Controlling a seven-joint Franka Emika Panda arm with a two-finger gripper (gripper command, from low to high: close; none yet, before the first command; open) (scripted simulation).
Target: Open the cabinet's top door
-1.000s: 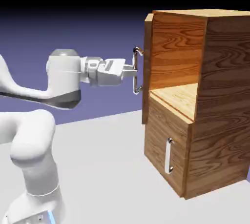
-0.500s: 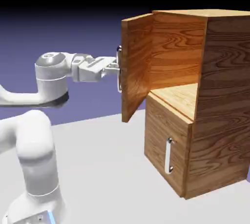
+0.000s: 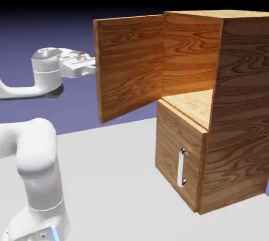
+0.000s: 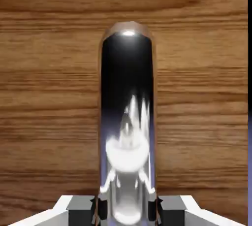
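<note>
The wood-grain cabinet (image 3: 231, 103) stands at the exterior view's right. Its top door (image 3: 128, 64) is swung wide open, inner face toward the camera, baring the upper compartment and its shelf (image 3: 192, 103). My gripper (image 4: 127, 211) is shut on the top door's silver bar handle (image 4: 127, 121), which fills the middle of the hand view between the fingertips (image 4: 100, 208), against the door's wood. In the exterior view only the hand (image 3: 79, 66) shows at the door's left edge. Door panel hides the handle and fingers there.
The lower door (image 3: 176, 164) is closed, its short silver handle (image 3: 182, 167) facing the arm. The arm's white base and elbow (image 3: 37, 171) rise at the lower left. Grey tabletop (image 3: 115, 182) lies between base and cabinet.
The top door has swung from slightly ajar to wide open. My hand moved left along with the handle, still shut on it, and the door panel now covers the handle in the exterior view.
</note>
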